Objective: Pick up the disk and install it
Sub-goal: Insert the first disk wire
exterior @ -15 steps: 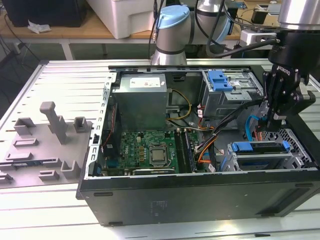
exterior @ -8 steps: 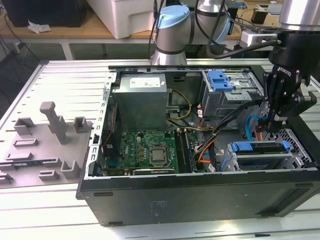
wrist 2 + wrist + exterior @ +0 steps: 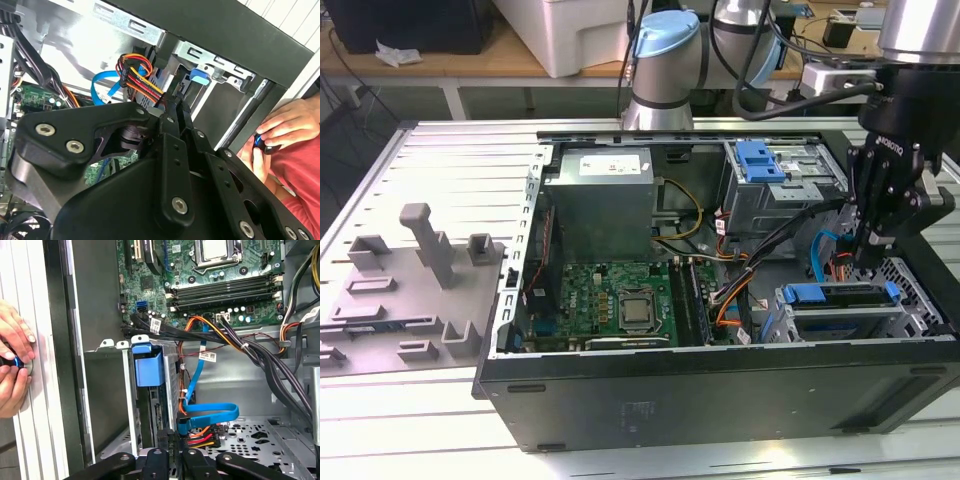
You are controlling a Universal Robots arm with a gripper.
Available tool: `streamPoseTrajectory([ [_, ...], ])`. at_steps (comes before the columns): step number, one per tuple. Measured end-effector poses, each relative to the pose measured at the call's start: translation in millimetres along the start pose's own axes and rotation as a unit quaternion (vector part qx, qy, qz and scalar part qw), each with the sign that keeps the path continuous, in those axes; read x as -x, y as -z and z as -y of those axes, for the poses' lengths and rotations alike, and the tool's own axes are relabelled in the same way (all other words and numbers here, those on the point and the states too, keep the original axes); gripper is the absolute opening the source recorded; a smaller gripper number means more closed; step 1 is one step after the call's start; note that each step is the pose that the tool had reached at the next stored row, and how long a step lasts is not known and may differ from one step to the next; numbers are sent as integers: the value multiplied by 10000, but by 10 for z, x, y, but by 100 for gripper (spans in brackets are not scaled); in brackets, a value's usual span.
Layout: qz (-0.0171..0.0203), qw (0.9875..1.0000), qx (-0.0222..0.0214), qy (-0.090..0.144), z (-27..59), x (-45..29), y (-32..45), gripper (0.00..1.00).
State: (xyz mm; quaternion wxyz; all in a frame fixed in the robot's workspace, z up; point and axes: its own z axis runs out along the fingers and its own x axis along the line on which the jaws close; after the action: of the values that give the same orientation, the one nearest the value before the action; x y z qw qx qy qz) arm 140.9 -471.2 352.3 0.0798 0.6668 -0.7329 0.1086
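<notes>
Sitting slotted, the disk (image 3: 852, 296) turns its blue end pieces upward.

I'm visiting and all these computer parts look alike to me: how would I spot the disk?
Find the open black computer case. In its corner at the exterior view's lower right, just under the black gripper, stands a grey drive cage. The disk is the flat dark slab at its top, with a blue piece at each end, unlike the small square blue latch farther back.
</notes>
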Motion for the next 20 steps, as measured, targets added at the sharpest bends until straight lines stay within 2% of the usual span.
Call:
streamPoseTrajectory([
  [7,-2,10000,24,7,4,-43,-12,17],
  [20,-2,10000,24,7,6,-64,-49,17],
])
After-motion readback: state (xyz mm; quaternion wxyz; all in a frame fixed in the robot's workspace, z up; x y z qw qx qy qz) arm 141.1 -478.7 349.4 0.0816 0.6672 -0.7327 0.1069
